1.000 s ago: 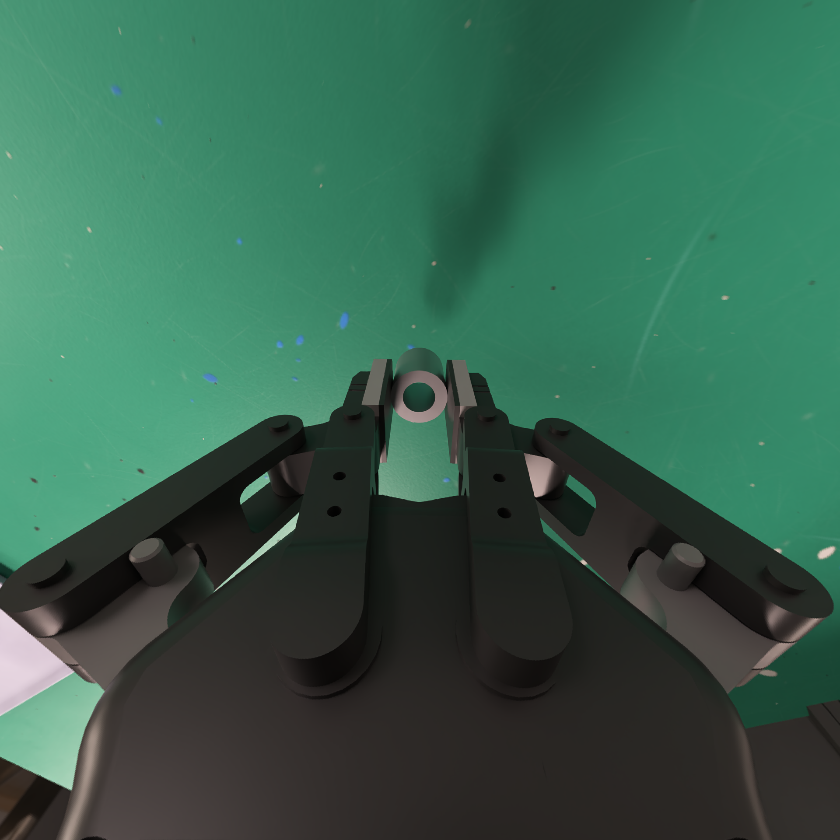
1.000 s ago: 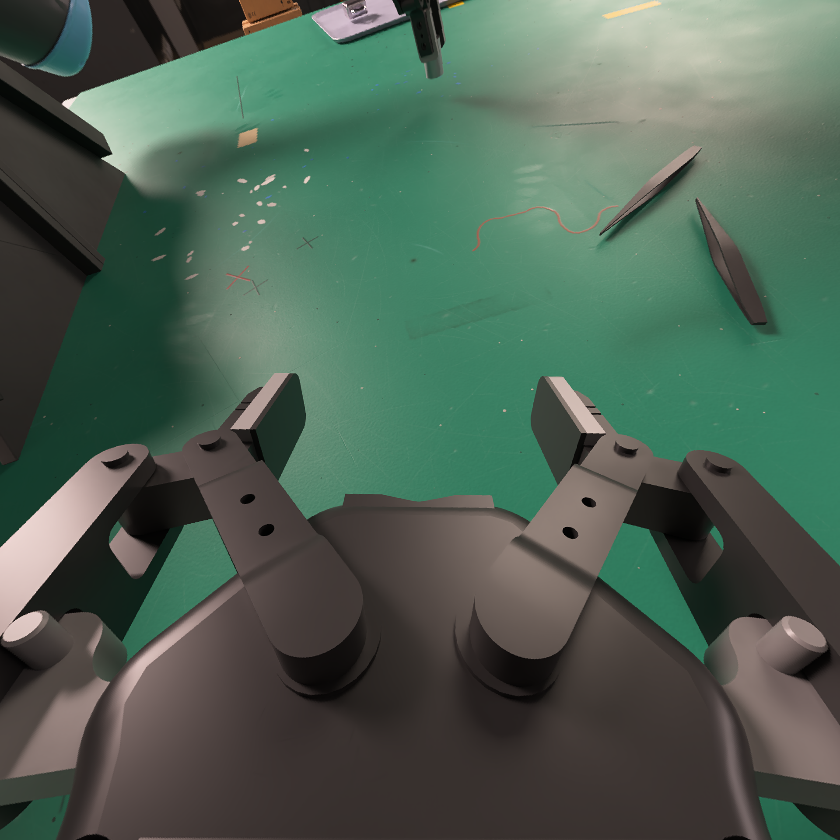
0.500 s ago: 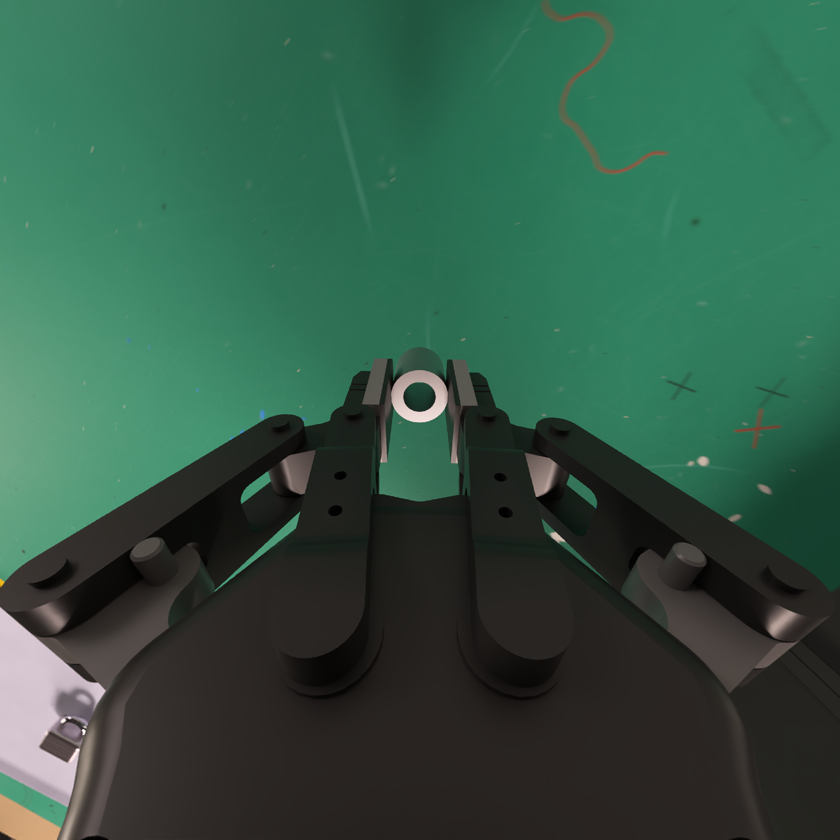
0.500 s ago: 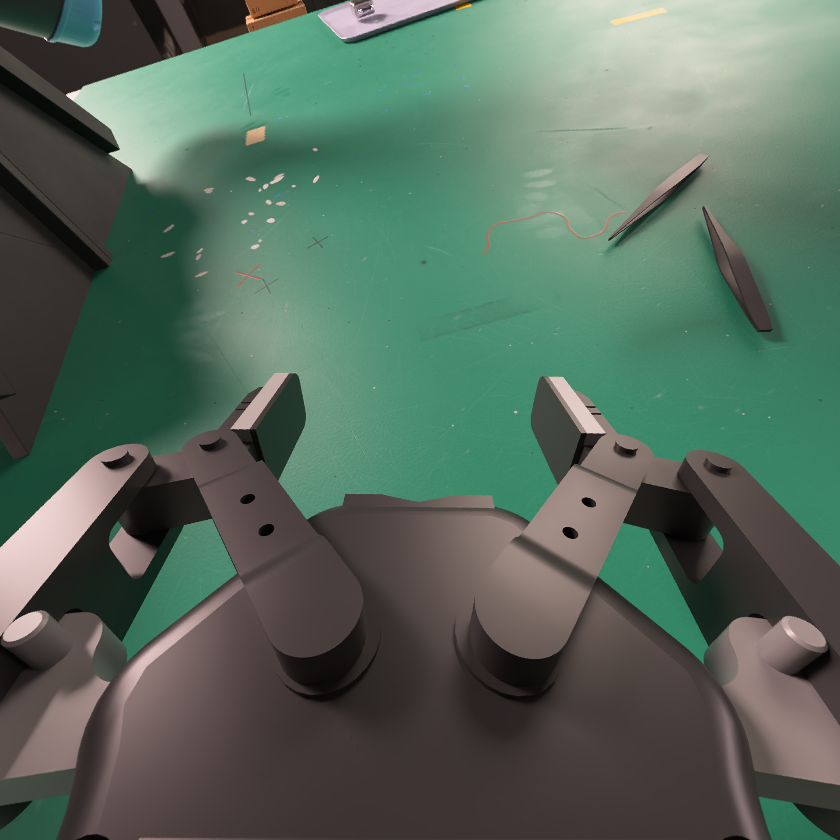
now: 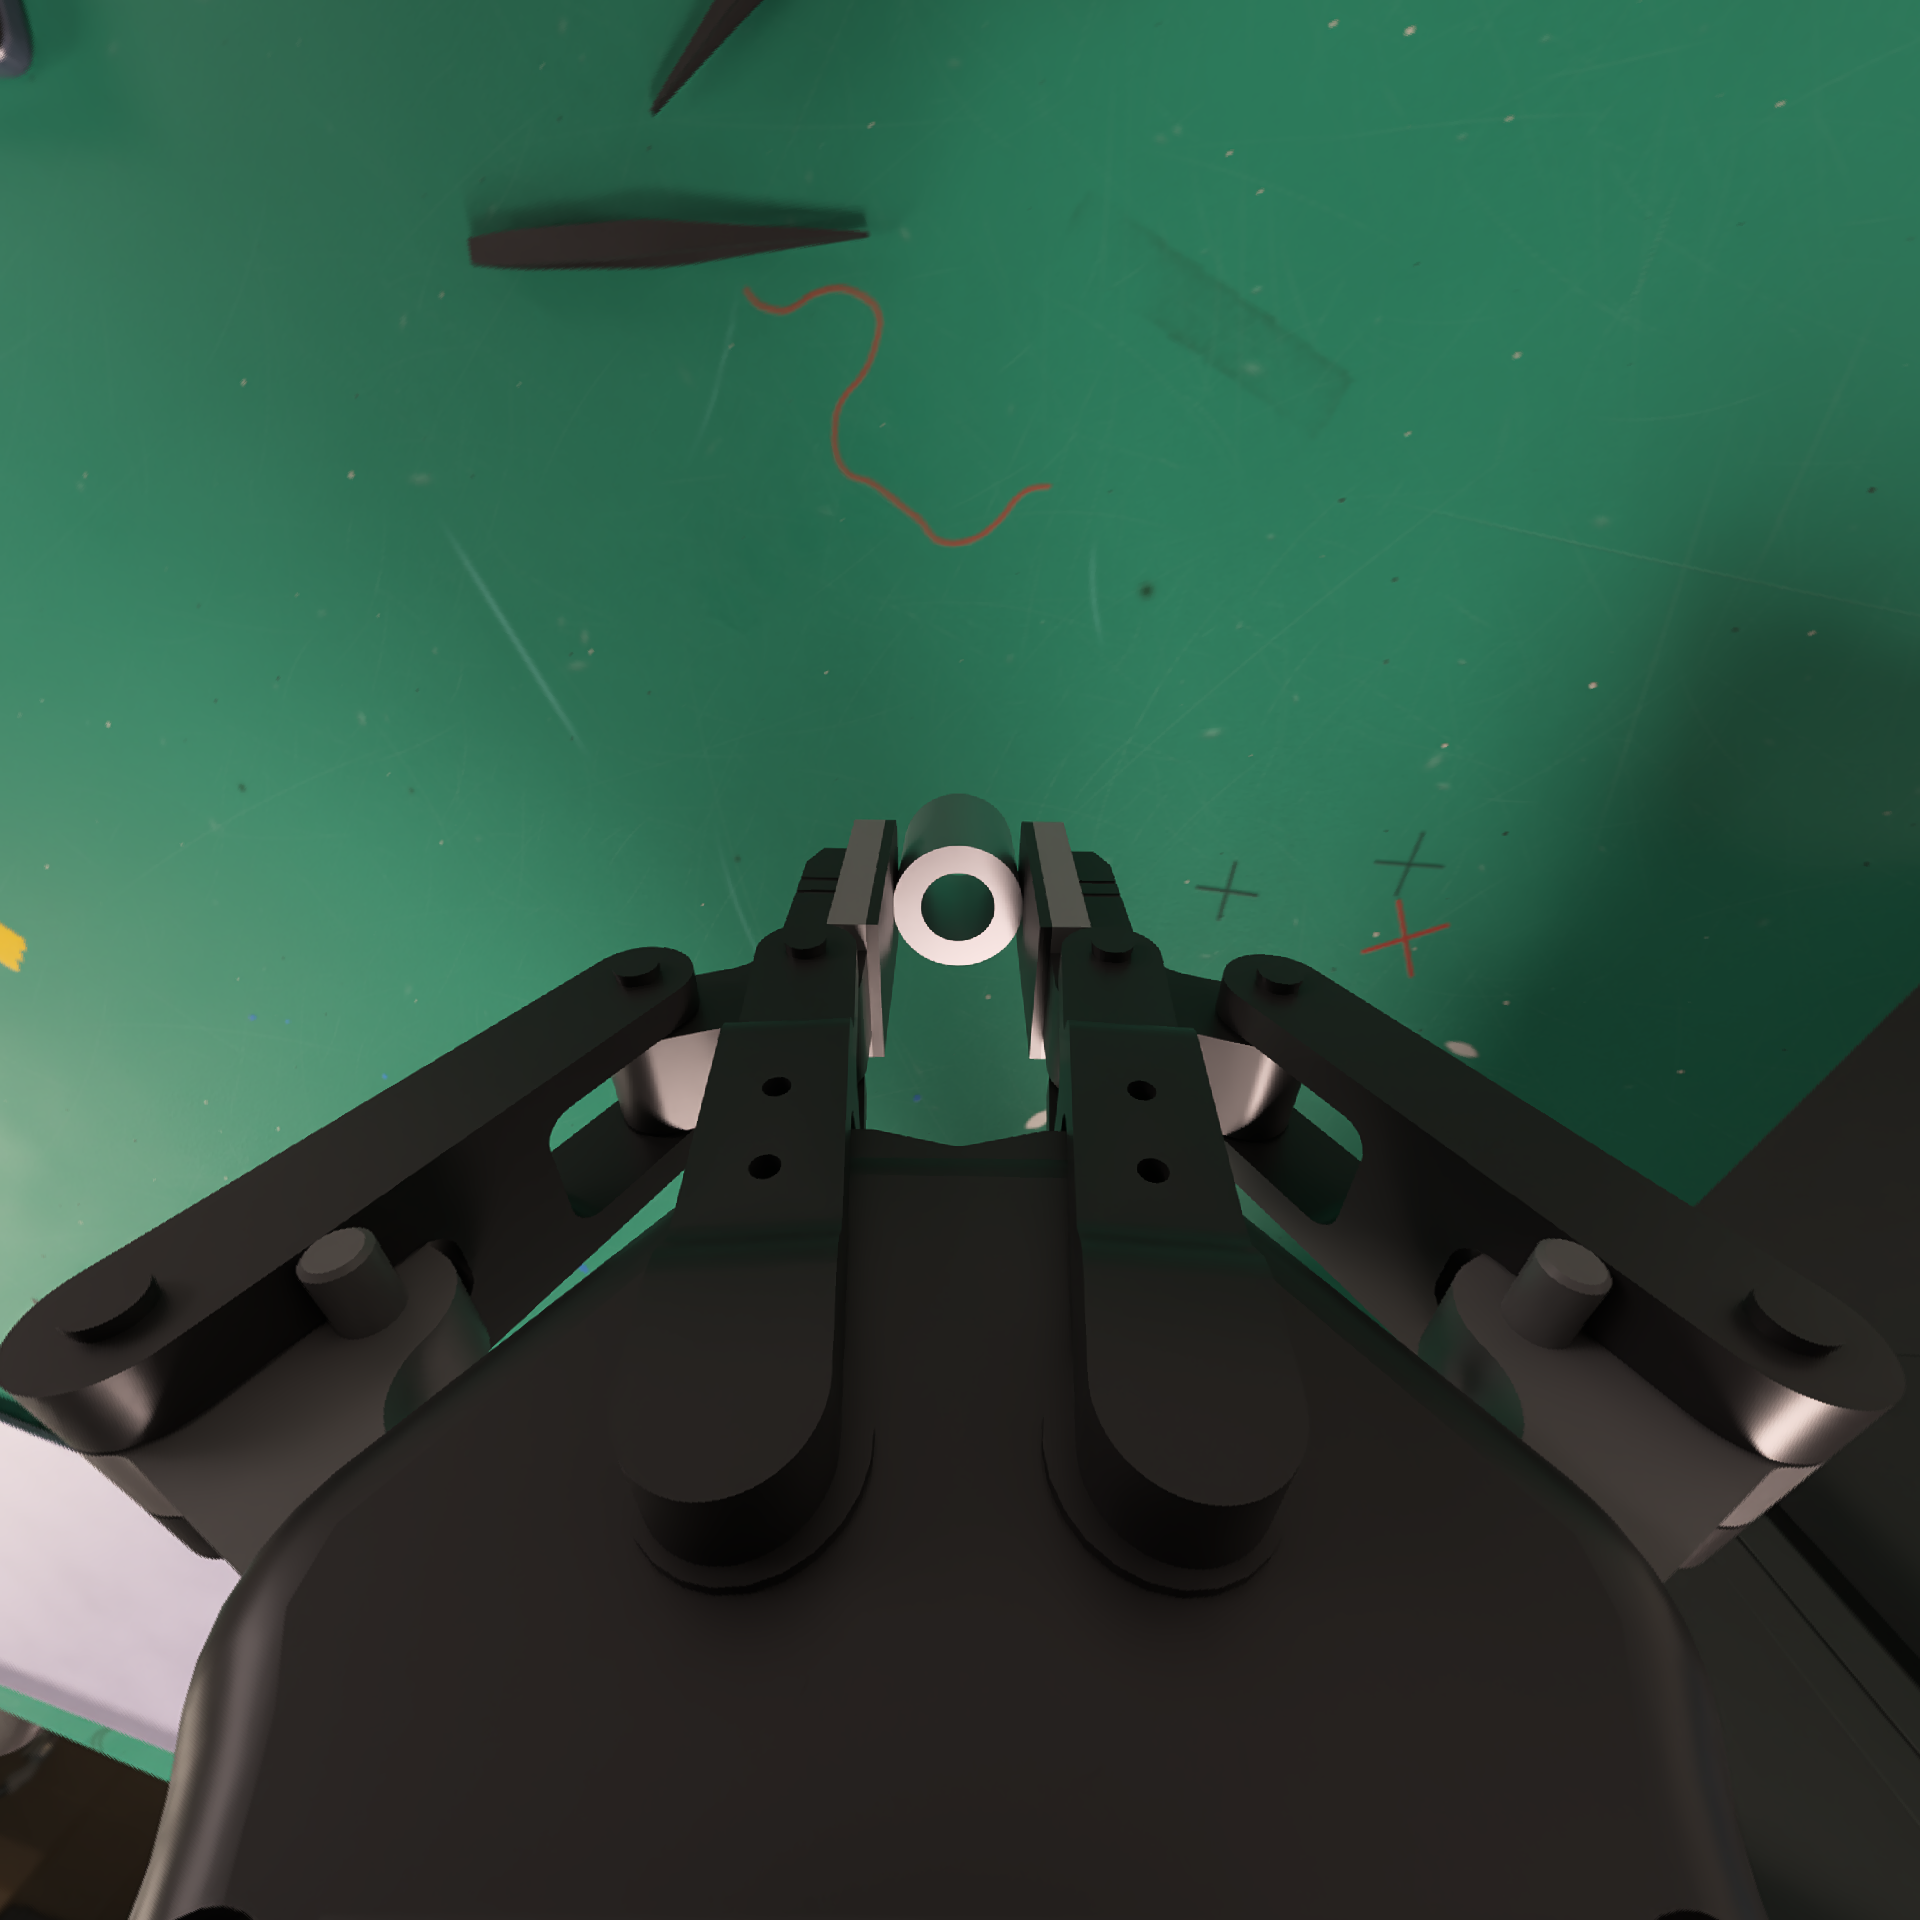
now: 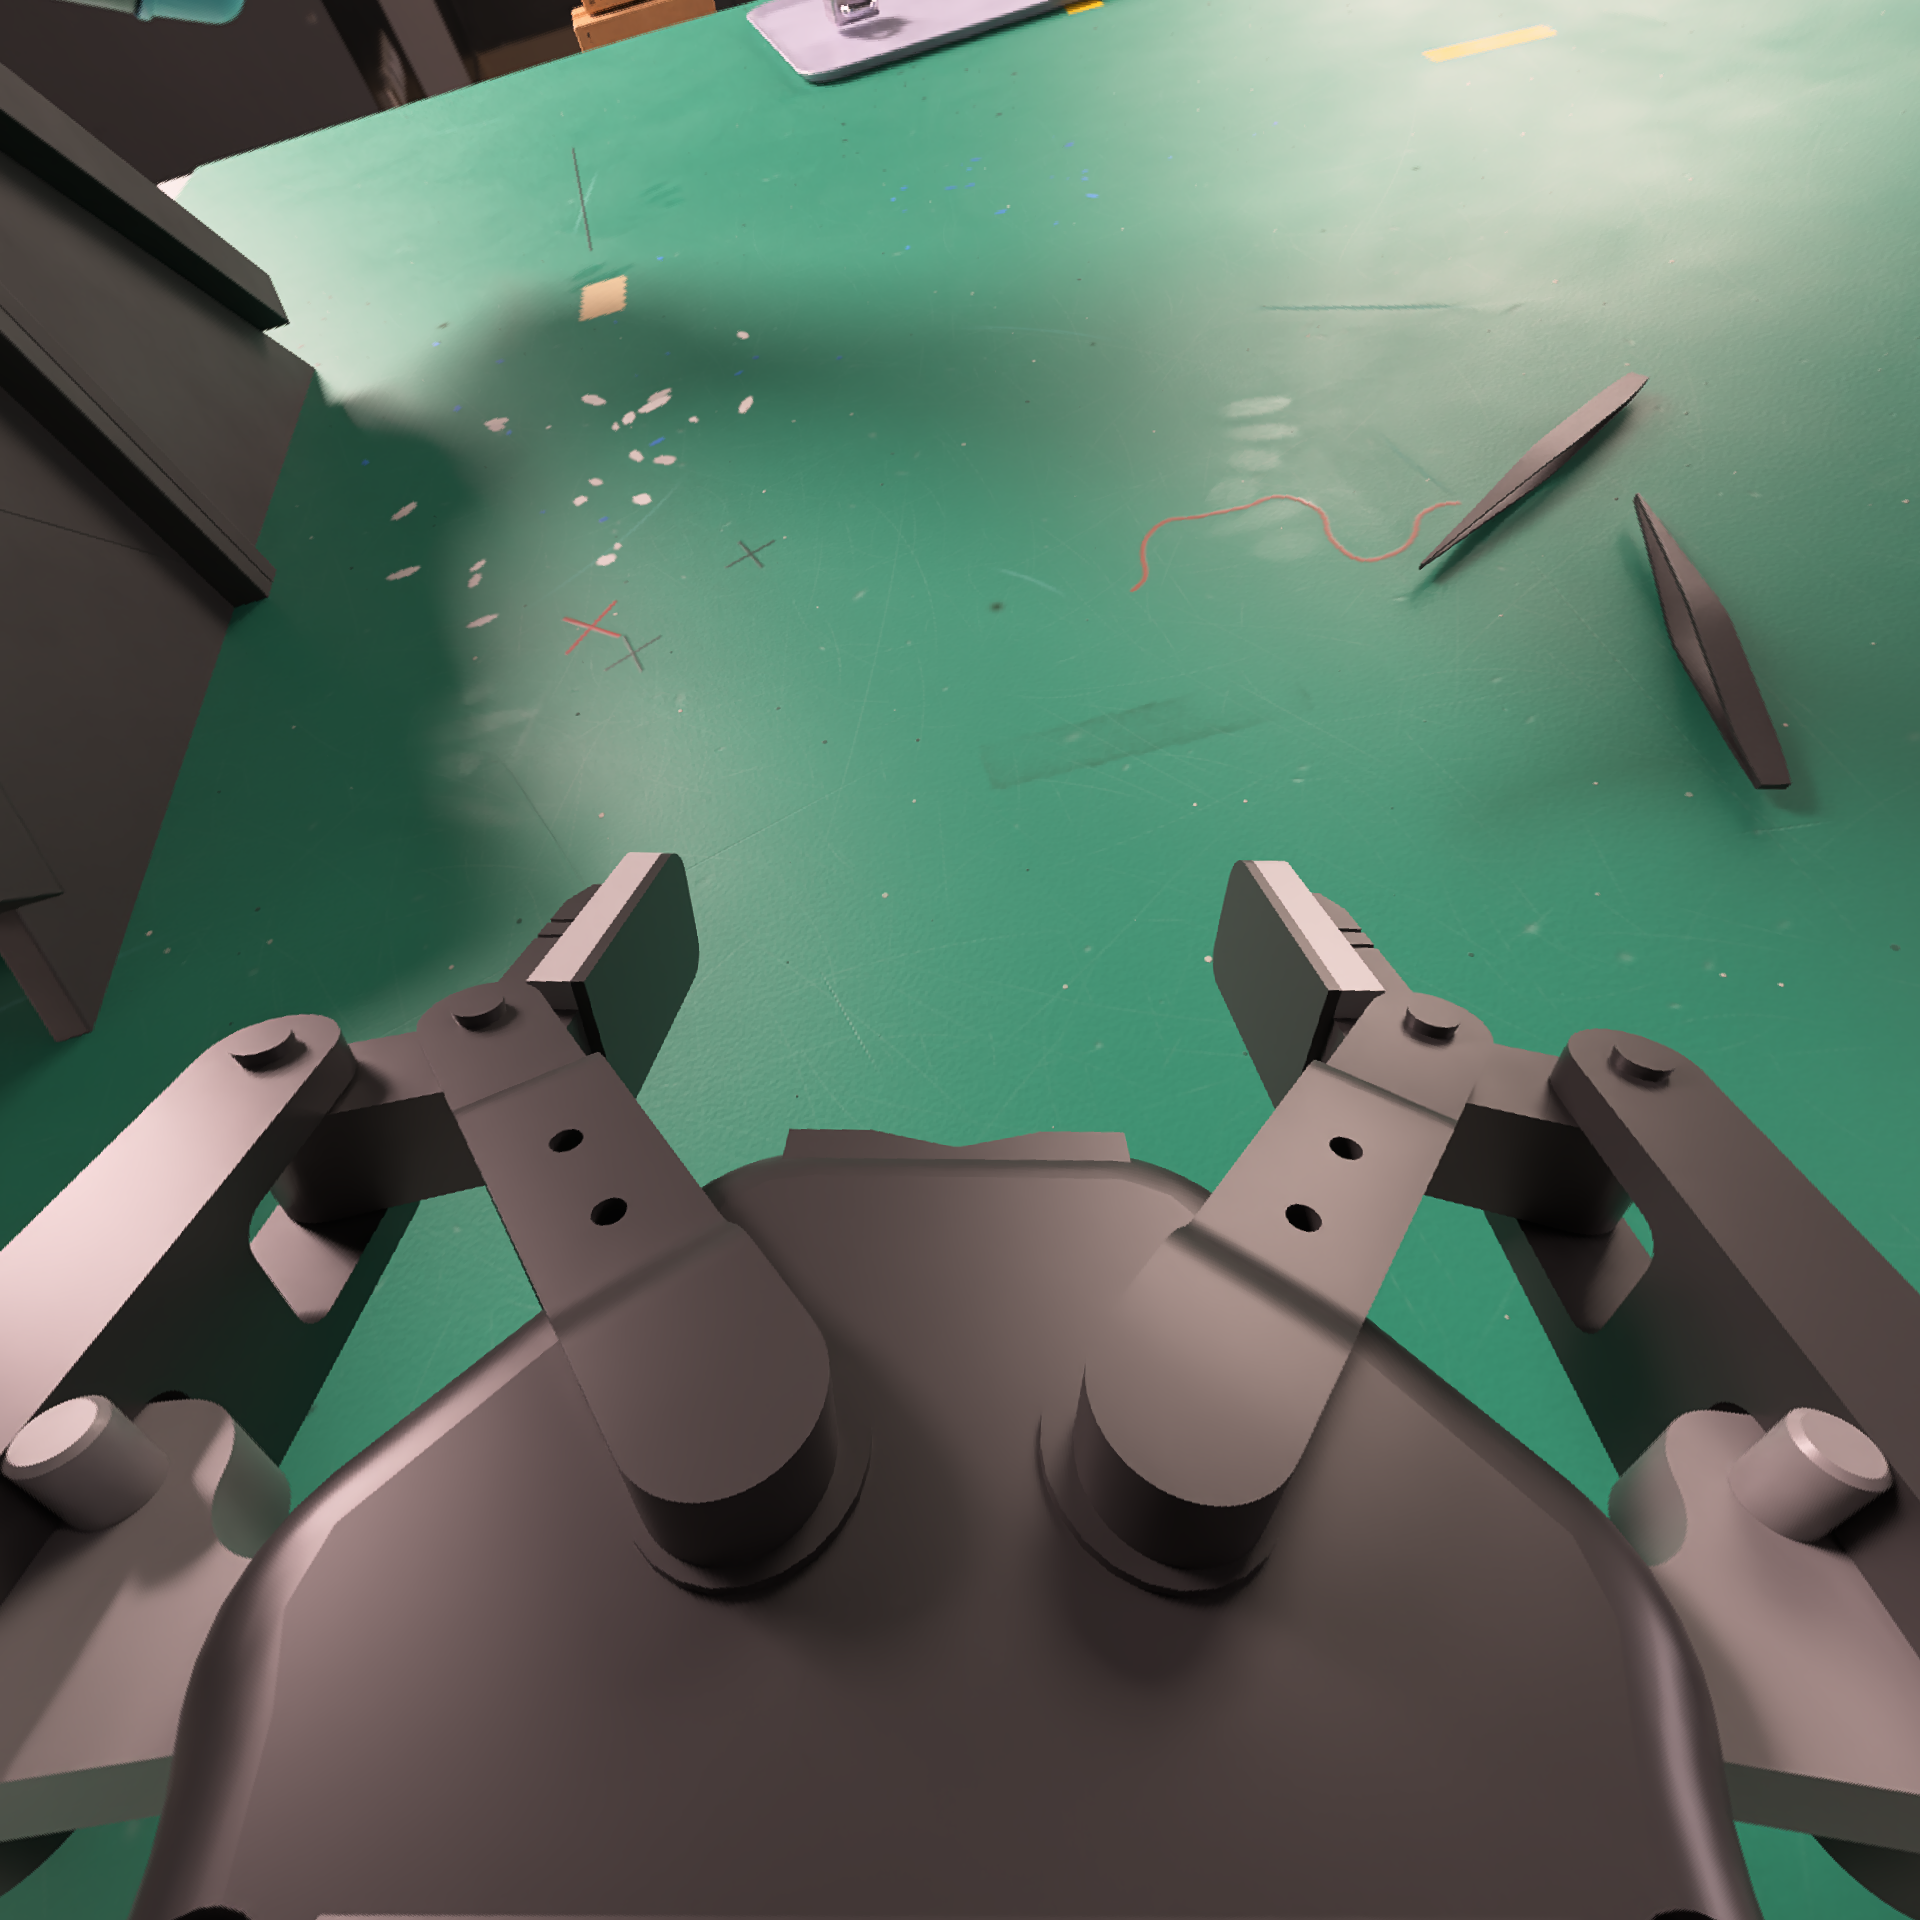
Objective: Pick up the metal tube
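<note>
In the left wrist view my left gripper [image 5: 957, 894] is shut on the metal tube [image 5: 956, 862], a short grey cylinder. The tube points along the fingers, its open ring end facing the camera. It hangs well above the green mat [image 5: 416, 644]. In the right wrist view my right gripper [image 6: 956, 935] is open and empty above the green mat [image 6: 935, 675]. The tube and the left gripper do not show in the right wrist view.
Two dark, flat, pointed blades lie on the mat [image 6: 1709, 644], [image 6: 1538, 468], both also in the left wrist view [image 5: 665, 244]. A thin red cord [image 6: 1288, 525] lies beside them. A dark block [image 6: 114, 499] stands at the left. A pale tray [image 6: 894, 31] sits at the far edge.
My left gripper, still holding the tube, has risen and swung over the mat, bringing the red cord and the dark blades into its view. It has left the right wrist view. The right gripper has barely moved.
</note>
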